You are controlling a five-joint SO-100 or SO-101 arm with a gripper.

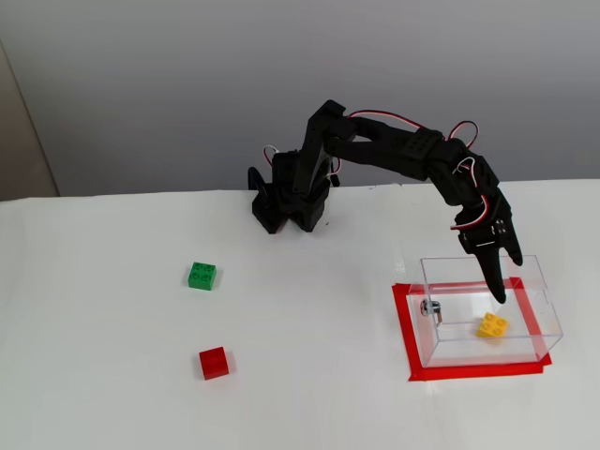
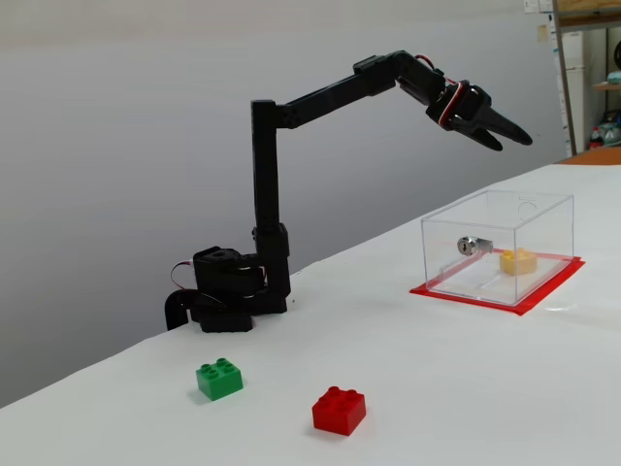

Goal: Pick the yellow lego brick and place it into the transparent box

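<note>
Your gripper (image 2: 511, 137) hangs above clear box (image 2: 543, 209), fingers spread, holding nothing. Yellow brick (image 1: 491, 325) lies on box floor, studs up, near middle in that fixed view. Drop looks done. Red brick (image 2: 339, 411), green brick (image 2: 220, 379) sit well apart, untouched.

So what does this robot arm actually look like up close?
It is all black: a chunky base, slim boxy links, and a pincer with two pointed fingers. Thin red and white wires loop between the joints.
</note>
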